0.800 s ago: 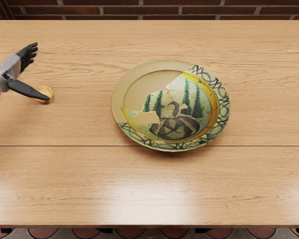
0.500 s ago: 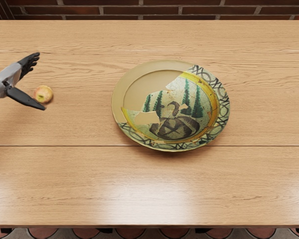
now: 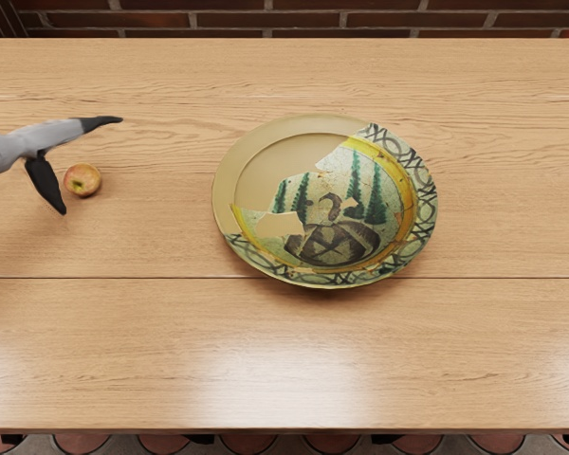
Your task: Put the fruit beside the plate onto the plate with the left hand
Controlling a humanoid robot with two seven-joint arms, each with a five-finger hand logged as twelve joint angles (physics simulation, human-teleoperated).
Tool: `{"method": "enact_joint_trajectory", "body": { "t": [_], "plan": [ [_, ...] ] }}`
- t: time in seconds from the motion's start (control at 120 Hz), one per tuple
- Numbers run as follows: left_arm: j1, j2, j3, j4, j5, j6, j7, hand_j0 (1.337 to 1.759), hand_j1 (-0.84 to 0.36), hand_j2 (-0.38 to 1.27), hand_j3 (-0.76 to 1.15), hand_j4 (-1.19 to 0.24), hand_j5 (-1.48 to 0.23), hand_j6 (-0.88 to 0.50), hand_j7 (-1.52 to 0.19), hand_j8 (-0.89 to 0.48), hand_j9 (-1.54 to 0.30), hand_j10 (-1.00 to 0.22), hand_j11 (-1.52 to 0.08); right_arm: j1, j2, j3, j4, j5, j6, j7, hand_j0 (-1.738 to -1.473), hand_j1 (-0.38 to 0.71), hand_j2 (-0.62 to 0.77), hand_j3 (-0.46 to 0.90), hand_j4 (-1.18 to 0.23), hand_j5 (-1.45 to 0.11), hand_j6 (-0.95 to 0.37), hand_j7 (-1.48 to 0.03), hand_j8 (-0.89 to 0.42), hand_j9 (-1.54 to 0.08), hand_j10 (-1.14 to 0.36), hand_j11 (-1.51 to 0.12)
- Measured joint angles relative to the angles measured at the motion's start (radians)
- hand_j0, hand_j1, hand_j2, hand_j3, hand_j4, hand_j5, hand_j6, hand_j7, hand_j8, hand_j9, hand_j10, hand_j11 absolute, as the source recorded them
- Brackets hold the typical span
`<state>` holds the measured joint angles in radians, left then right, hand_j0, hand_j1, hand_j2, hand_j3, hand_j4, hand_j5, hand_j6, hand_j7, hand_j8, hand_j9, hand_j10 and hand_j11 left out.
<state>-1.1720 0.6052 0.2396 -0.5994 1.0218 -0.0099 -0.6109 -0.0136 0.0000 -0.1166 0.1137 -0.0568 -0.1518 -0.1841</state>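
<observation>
At the left edge of the head view, the left hand point(image 3: 40, 144) is seen spread, fingers stretched rightward, thumb angled down, nothing held. The fruit point(image 3: 82, 179), small and yellow-red, is noted on the table point(image 3: 266, 360) just beside the thumb, under the fingers, well left of the patterned plate point(image 3: 229, 171). Contact cannot be told.

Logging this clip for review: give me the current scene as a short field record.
left hand: open, holding nothing, at the left of the table
fruit: on the table, just right of the hand, ungrasped
plate: mid-table, right of the fruit, apart from it
right hand: not in view
task state: fruit not yet on plate
</observation>
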Motion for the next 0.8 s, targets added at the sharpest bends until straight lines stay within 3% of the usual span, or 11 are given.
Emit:
{"method": "enact_joint_trajectory", "body": {
  "t": [0.192, 0.475, 0.8],
  "plan": [
    [-0.058, -0.085, 0.122, 0.105, 0.023, 0.017, 0.000, 1.658, 0.25, 0.02, 0.00, -0.09, -0.11, -0.09, -0.11, -0.09, -0.11, -0.09, -0.11, 0.000, 0.000, 0.000, 0.000, 0.000, 0.000, 0.000, -1.658, -0.35, 0.00, 0.00, 0.00, 0.00, 0.00, 0.00, 0.00, 0.00, 0.00, 0.00],
    [-0.030, -0.151, 0.206, 0.243, 0.025, 0.047, 0.000, 1.658, 0.11, 0.04, 0.00, -0.21, -0.26, -0.21, -0.26, -0.21, -0.26, -0.21, -0.26, 0.000, 0.000, 0.000, 0.000, 0.000, 0.000, 0.000, -1.658, -0.35, 0.00, 0.00, 0.00, 0.00, 0.00, 0.00, 0.00, 0.00, 0.00, 0.00],
    [-0.002, -0.215, 0.270, 0.317, 0.016, 0.055, 0.000, 1.658, 0.00, 0.06, 0.00, -0.30, -0.38, -0.30, -0.38, -0.30, -0.38, -0.30, -0.38, 0.000, 0.000, 0.000, 0.000, 0.000, 0.000, 0.000, -1.658, -0.35, 0.00, 0.00, 0.00, 0.00, 0.00, 0.00, 0.00, 0.00, 0.00, 0.00]
  ]
}}
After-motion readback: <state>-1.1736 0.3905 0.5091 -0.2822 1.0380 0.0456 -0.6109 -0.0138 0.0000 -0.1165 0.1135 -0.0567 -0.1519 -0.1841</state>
